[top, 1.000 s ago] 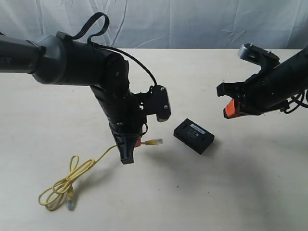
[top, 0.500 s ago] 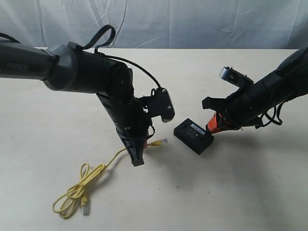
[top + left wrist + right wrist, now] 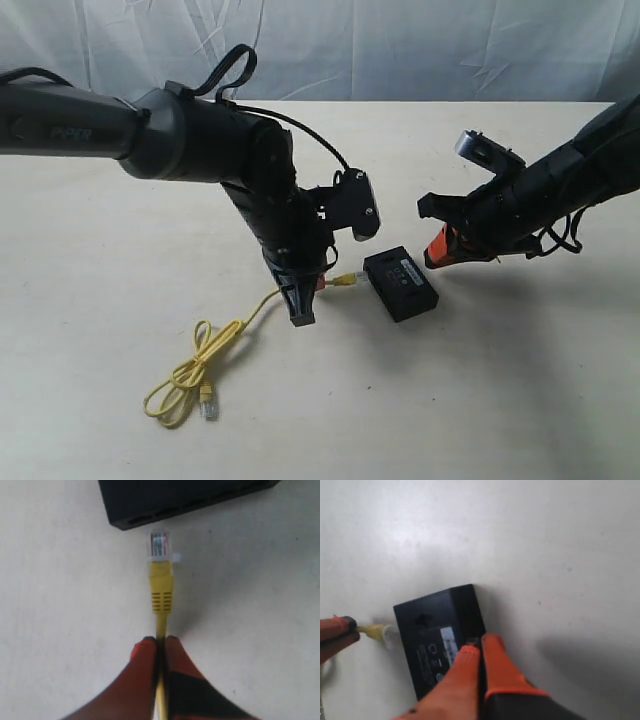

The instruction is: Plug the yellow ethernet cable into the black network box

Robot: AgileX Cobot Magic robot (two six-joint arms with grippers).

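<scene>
Cable (image 3: 161, 587) tip just off box (image 3: 175, 500) edge

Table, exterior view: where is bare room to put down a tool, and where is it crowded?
Free: on the table, the near right part, in front of the black network box; the far middle strip along the curtain. Crowded: the middle, where the left end effector with the yellow ethernet cable and the right end effector flank the box.

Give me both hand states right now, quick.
Left hand: closed on the yellow ethernet cable, just behind its plug.
Right hand: closed, empty, tips at the black network box.
</scene>
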